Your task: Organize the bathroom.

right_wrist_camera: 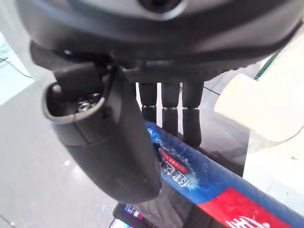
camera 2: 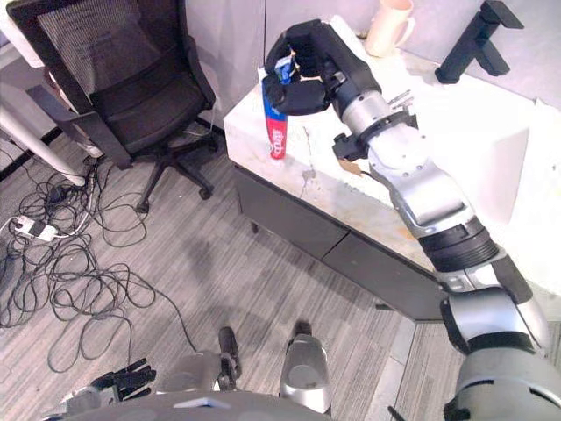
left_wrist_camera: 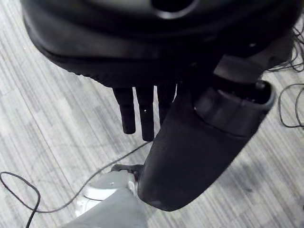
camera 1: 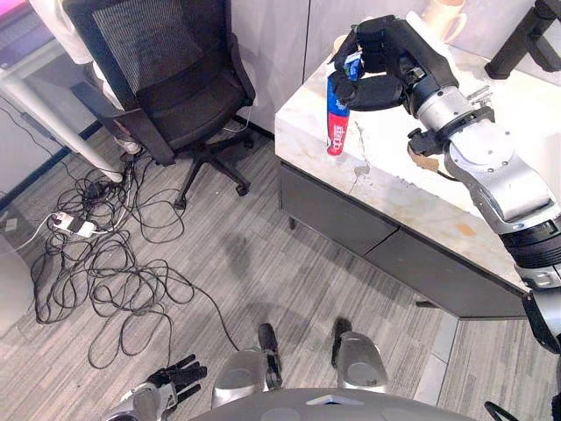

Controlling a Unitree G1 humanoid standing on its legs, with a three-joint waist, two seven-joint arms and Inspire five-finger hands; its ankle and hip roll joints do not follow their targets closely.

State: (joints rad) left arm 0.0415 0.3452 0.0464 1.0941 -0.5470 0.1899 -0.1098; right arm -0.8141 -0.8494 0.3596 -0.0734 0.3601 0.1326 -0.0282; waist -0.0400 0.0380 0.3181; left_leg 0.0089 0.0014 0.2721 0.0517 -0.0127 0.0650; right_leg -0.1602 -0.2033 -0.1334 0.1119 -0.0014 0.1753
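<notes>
A red and blue toothpaste tube (camera 1: 337, 123) hangs upright over the left corner of the pale marble counter (camera 1: 412, 189). My right hand (camera 1: 386, 61) is shut on its blue upper end, with the fingers (right_wrist_camera: 171, 114) and thumb curled round it. I cannot tell whether the tube's red lower end touches the countertop. The same tube (right_wrist_camera: 213, 185) runs under the fingers in the right wrist view. My left hand (camera 1: 175, 379) hangs low by the floor, fingers (left_wrist_camera: 142, 114) straight and holding nothing.
A cream mug (camera 1: 443, 17) and a black faucet (camera 1: 526, 39) stand at the back of the counter. A black office chair (camera 1: 166, 79) stands to the left. Tangled cables (camera 1: 105, 263) and a power strip (camera 1: 70, 226) lie on the grey floor.
</notes>
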